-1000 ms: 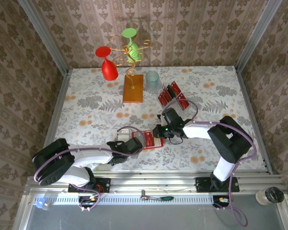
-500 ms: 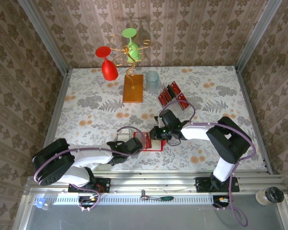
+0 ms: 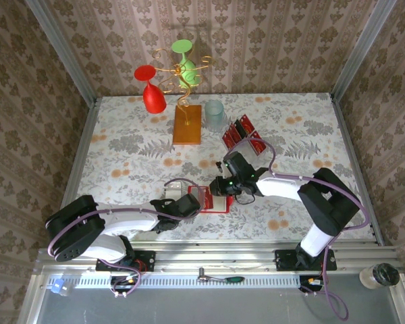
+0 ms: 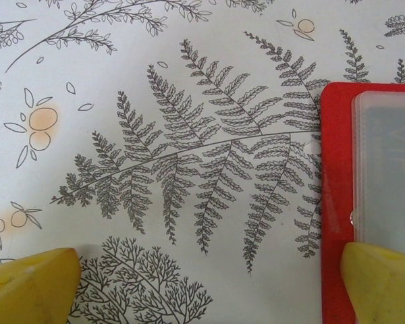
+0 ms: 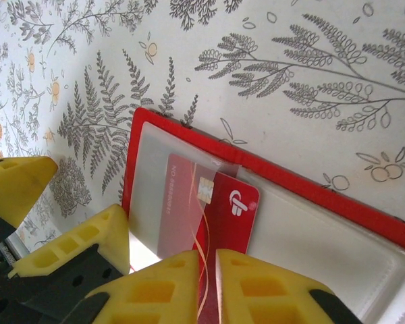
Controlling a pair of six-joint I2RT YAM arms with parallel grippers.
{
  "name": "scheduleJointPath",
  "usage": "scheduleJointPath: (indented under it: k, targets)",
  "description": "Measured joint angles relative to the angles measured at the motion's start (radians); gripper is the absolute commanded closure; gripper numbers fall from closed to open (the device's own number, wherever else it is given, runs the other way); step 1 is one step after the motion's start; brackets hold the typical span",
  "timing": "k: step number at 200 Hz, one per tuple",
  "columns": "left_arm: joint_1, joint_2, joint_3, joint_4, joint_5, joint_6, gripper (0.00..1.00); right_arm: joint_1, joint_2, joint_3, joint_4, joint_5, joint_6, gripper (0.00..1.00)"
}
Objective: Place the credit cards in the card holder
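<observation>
The card holder (image 5: 364, 212) lies open on the table, red-rimmed with pale clear pockets (image 3: 206, 200). One red credit card (image 5: 233, 216) lies flat on it, its left half tucked under a clear pocket. My right gripper (image 5: 208, 262) hovers over the card's near end, jaws almost together, the card's face showing through the slit. My left gripper (image 4: 206, 287) is open wide; its right finger (image 4: 381, 283) rests on the holder's red edge (image 4: 336, 202), its left finger (image 4: 30, 287) on the tablecloth. More credit cards (image 3: 233, 137) stand in a clear display stand behind.
An orange block (image 3: 187, 124) with a gold wire rack carrying a red goblet (image 3: 152, 94) and a green one (image 3: 186, 67) stands at the back. A pale cup (image 3: 214, 113) is beside it. Both grippers (image 3: 192, 202) (image 3: 223, 187) crowd the holder.
My right gripper has shifted a little left over the holder, and its jaws have flickered apart and back together. The left arm has stayed still.
</observation>
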Motion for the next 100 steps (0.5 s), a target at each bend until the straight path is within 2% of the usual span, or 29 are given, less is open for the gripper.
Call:
scheduleJointPath:
  k: [100]
  targets:
    - [0.0,-0.013,-0.007,0.0,0.0,-0.003,0.0,0.069,0.089,0.005,0.04,0.0,0.034,0.9]
